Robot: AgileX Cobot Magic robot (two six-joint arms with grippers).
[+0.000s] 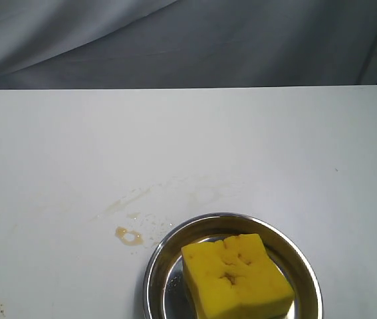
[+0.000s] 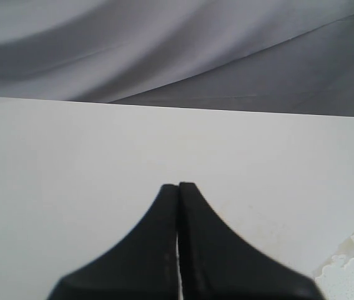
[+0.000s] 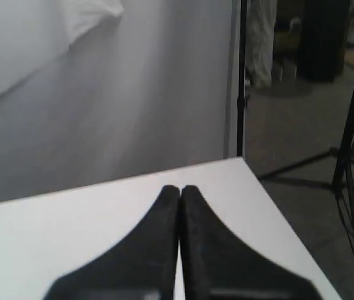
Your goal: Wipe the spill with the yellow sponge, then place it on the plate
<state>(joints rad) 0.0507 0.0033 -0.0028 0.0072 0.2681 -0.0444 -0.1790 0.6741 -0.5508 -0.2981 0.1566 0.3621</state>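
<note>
L gripper (image 2: 178, 185): my left one, jaws pressed tight together, tips touching, nothing btwn them. Hangs over bare table (image 2: 70, 162), no contact w/ any item.
R gripper (image 3: 180, 187): my right one, jaws likewise closed tip to tip, holding nothing. It sits over the table's corner area, w/ the edge just beyond the tips.
Both in ext. view: neither of my grippers shows there.
Sponge (image 1: 236, 276): yellow block, lies on the plate, pitted face up, set a bit askew. Its near end is cut off by the frame edge.
Plate (image 1: 163, 266): shiny steel dish at the near edge of the table, a little right of centre in ext. view. Bare metal shows left of the sponge. Lower part is out of frame.
Spill (image 1: 129, 236): small amber ring w/ a pale middle, on the table just left of the plate rim, not touching it. Tiny droplets are scattered btwn ring and rim.
Smear (image 1: 129, 199): faint tan streaks beyond the spill, running up and right toward a pale blotch (image 1: 205, 194).
Wet patch (image 2: 351, 269): beaded, filmy liquid on the table in my left wrist cam, off to one side of the fingers. Can't tell which mark it matches.
Backdrop (image 1: 241, 40): grey cloth behind the table.
Off-table: dark stand legs (image 3: 345, 169) on the floor past the table corner, seen in right wrist cam.
</note>
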